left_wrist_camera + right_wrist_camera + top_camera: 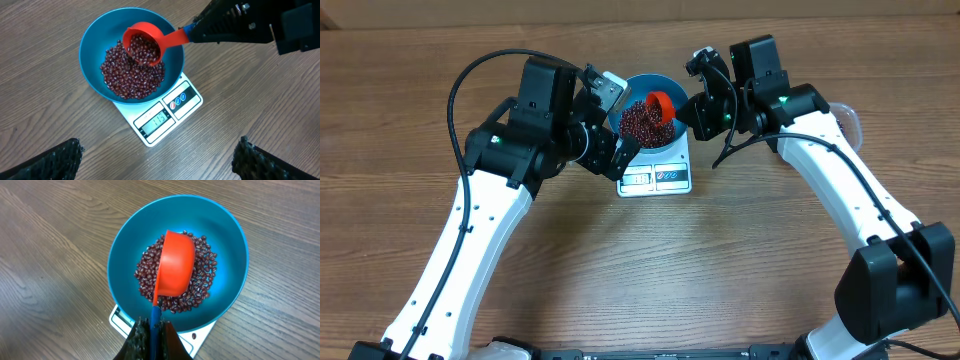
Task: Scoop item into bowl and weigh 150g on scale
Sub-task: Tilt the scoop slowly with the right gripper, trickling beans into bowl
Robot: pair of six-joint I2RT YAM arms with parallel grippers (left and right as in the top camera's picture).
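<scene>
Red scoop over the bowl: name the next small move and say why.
Probably tip the scoop slightly further: the right gripper holds it tilted over the bowl with beans inside, and the scale seems to read below target.

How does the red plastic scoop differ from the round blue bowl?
The red plastic scoop is far smaller than the round blue bowl. The scoop is tilted, held by the right hand; the bowl sits upright on the white rectangular scale. Both hold small red-brown beans.
</scene>
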